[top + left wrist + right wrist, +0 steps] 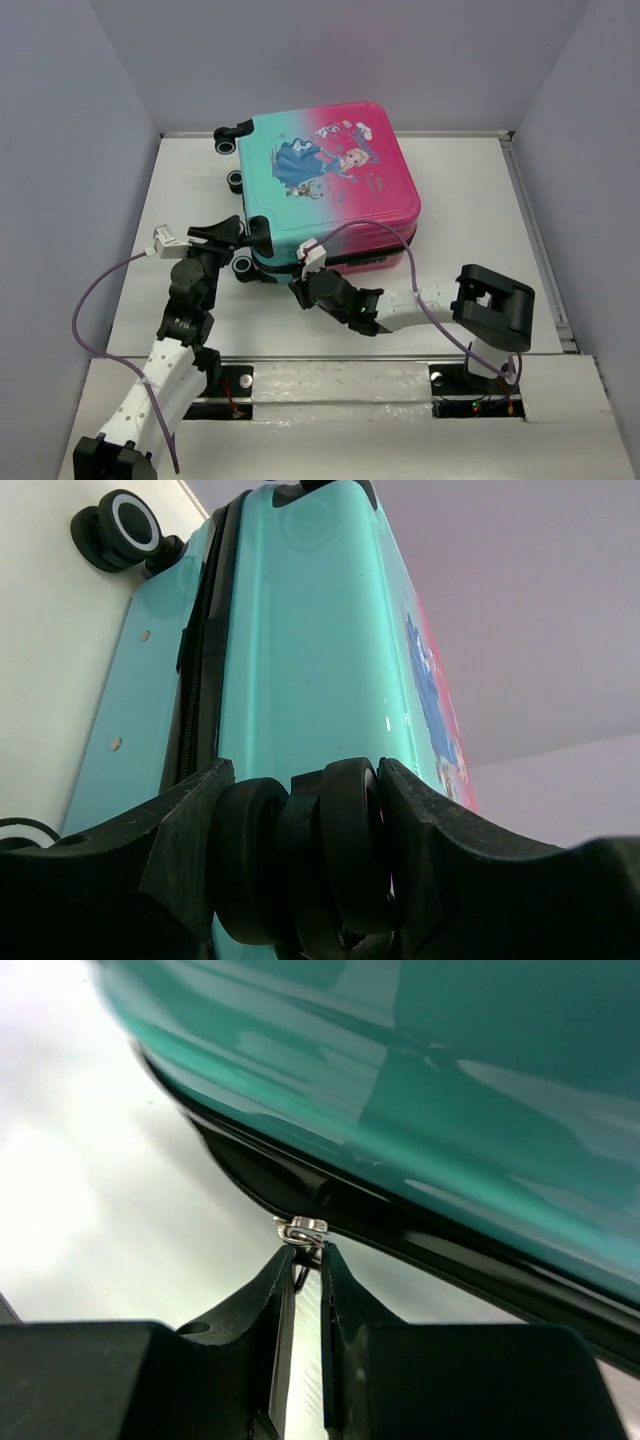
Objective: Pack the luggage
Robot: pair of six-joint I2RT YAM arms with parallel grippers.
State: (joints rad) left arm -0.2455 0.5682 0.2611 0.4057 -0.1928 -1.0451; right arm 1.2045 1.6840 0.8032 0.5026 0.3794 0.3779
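Since right hand (308, 1255) pinches only a small silver zipper pull (302, 1228) at its tips, skewed tugs may slip it; left hand (305, 777) clamps black wheel (345, 850) of pink-to-teal hard-shell suitcase (330, 180).

You have a white tabletop (470, 200) boxed in by plain pale-grey walls (340, 50) at back, left and right. Light even, diffuse; shadows soft. Along the right edge, a thin strip (538, 240), possibly a metal rail.
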